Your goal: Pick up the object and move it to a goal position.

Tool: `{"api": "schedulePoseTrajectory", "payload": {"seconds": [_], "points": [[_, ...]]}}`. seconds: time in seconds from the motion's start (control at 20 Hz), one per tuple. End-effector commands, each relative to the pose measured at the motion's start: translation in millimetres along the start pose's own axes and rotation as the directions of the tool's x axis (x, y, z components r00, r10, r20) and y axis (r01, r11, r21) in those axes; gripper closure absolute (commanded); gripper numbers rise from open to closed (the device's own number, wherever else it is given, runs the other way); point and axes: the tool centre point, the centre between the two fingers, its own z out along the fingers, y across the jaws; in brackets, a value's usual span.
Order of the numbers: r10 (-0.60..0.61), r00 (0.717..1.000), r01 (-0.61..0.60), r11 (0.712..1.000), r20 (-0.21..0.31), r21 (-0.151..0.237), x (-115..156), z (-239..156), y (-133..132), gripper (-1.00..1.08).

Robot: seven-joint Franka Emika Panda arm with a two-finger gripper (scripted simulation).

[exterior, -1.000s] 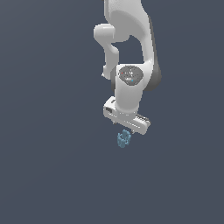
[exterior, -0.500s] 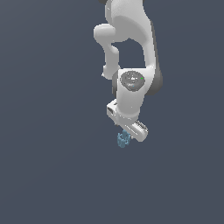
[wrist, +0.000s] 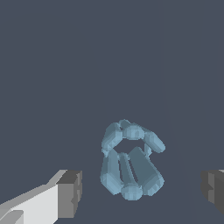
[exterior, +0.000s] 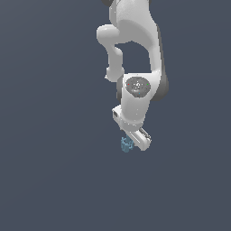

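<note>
Wrist view: the gripper (wrist: pixel 142 190) stands wide, its two dark finger pads (wrist: pixel 70 194) well apart and holding nothing. The light-blue ridged object (wrist: pixel 130 162), a bundle of parallel rounded ridges topped by a ring of shorter segments, lies on the dark grey floor (wrist: pixel 87 65) between the pads, touching neither. Exterior view: the white Panda arm (exterior: pixel 135 54) reaches down, and the object (exterior: pixel 126 145) shows just beside the gripper (exterior: pixel 135 143), toward the exterior view's left. Compared with the frame a second ago, the hand has swung and sits lower over the object, which has stayed in place. No container appears
</note>
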Motion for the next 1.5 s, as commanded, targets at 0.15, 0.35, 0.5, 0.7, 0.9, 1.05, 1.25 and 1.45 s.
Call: {"api": "schedulePoseTrajectory", "payload": {"seconds": [0.15, 0.35, 0.5, 0.7, 0.9, 1.05, 1.25, 1.45], "points": [[0.031, 1.000, -0.031, 1.000, -0.001, 0.000, 1, 1, -1, -0.92], [0.027, 1.000, -0.027, 1.000, -0.001, 0.000, 0, 3, -1, -0.92], [0.028, 1.000, -0.028, 1.000, -0.001, 0.000, 0, 11, -1, -0.92], [0.030, 1.000, -0.030, 1.000, -0.001, 0.000, 0, 32, 0, -0.92], [0.032, 0.999, -0.032, 0.999, -0.002, 0.000, 0, 48, 0, -0.92], [0.032, 0.999, -0.032, 0.999, -0.002, 0.000, 0, 52, -1, -0.92], [0.032, 0.999, -0.032, 0.999, -0.002, 0.000, 1, 51, -1, 1.08], [0.032, 0.999, -0.032, 0.999, -0.002, 0.000, 1, 51, -1, 1.08]]}}
